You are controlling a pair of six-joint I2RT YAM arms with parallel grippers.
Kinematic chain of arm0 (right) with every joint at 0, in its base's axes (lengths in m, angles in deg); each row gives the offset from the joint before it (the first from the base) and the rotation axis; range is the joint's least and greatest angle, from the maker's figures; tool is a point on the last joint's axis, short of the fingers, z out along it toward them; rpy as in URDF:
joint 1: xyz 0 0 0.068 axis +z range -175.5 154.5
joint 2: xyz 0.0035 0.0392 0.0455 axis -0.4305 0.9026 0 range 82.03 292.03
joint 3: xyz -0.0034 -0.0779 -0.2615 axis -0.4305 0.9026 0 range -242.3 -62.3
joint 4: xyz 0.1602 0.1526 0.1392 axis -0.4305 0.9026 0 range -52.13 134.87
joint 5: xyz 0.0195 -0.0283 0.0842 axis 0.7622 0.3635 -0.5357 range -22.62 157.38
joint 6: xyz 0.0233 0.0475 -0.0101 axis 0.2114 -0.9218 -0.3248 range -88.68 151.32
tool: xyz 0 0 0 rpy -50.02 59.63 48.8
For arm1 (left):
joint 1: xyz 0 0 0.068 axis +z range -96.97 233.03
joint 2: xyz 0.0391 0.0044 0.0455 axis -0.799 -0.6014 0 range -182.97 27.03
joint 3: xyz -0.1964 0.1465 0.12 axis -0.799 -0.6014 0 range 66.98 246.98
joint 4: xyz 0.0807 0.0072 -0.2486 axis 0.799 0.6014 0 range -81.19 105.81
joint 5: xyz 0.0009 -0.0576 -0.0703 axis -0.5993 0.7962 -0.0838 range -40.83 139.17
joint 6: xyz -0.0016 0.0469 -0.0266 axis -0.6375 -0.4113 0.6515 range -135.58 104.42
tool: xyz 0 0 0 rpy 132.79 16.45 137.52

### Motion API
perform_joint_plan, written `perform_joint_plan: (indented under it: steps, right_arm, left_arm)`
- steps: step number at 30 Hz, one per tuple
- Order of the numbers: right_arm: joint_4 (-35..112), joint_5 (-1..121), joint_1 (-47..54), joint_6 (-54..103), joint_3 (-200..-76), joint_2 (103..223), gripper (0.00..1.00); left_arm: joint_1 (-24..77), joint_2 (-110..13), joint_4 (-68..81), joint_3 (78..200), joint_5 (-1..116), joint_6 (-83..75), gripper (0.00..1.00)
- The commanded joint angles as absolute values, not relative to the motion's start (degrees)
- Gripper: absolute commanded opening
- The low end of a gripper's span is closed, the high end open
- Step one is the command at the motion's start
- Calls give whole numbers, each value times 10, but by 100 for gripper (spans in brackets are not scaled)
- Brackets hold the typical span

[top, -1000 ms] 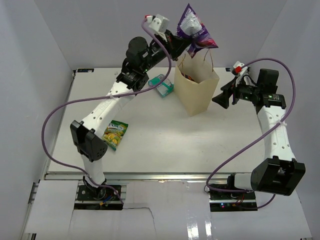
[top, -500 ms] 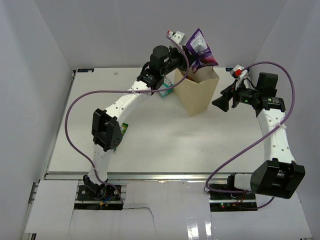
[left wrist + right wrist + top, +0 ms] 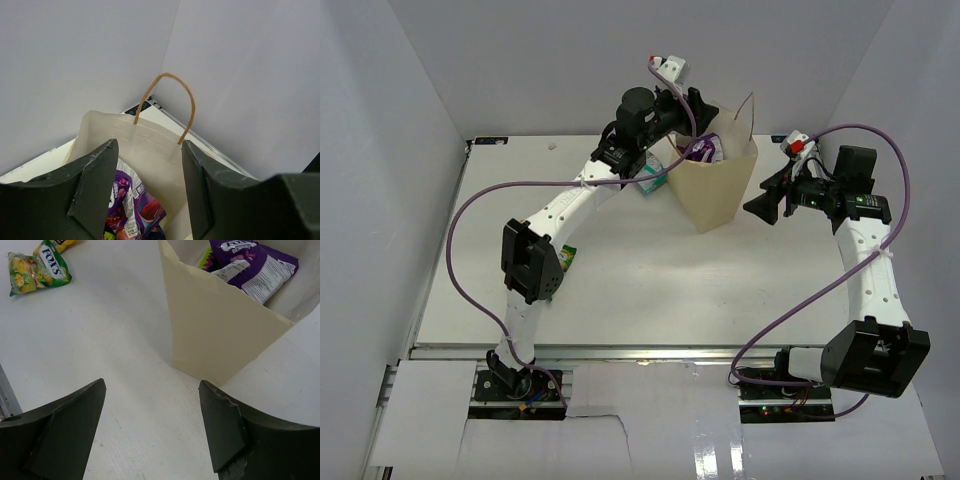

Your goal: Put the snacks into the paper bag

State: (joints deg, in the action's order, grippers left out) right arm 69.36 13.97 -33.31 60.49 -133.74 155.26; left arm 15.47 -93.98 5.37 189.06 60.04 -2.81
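The tan paper bag [image 3: 718,190] stands upright at the back of the table. My left gripper [image 3: 705,104] hovers just above its mouth, open, with nothing between its fingers. Below the open left gripper [image 3: 149,144], the large dark purple snack bag [image 3: 131,206] lies inside the paper bag [image 3: 150,142]. My right gripper [image 3: 760,202] hangs open and empty just right of the bag. From the right wrist, the right gripper [image 3: 152,384] faces the paper bag [image 3: 212,337], with the purple snack bag [image 3: 255,267] in it. The green-yellow packet [image 3: 40,269] lies on the table, far left.
A teal-white packet [image 3: 649,183] lies left of the bag, partly behind my left arm. The green-yellow packet [image 3: 566,256] peeks out beside the left elbow. The bag's string handle [image 3: 170,97] stands up at its far side. White walls close in the back and sides.
My left gripper has opened over the bag's mouth. The purple snack bag left its jaws and dropped into the paper bag. The right arm has stayed still.
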Motion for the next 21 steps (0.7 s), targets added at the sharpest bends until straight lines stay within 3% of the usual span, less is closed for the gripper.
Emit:
perform_joint_plan:
  steps: [1,4,9,12,16,21]
  right_arm:
    - [723,75,-334,655,-1344,1552,81]
    - [836,9,-309,803,-1372,1559,82]
    - [876,109,-181,890,-1384,1574,81]
    - [796,242,-57,832,-1362,1577,79]
    - [661,502,115,741,-1345,1620,79]
    - [573,737,205,586,-1465,1793,82]
  left_arm:
    - [155,-870,47,1927,598,-27,64]
    - [155,-822,70,1907,590,-42,65]
    - [156,-671,81,1694,531,-81,78]
    - [161,-547,85,1530,450,-88,87]
    - [172,-405,184,1384,333,-27,90]
    - [175,-200,322,1266,227,136,90]
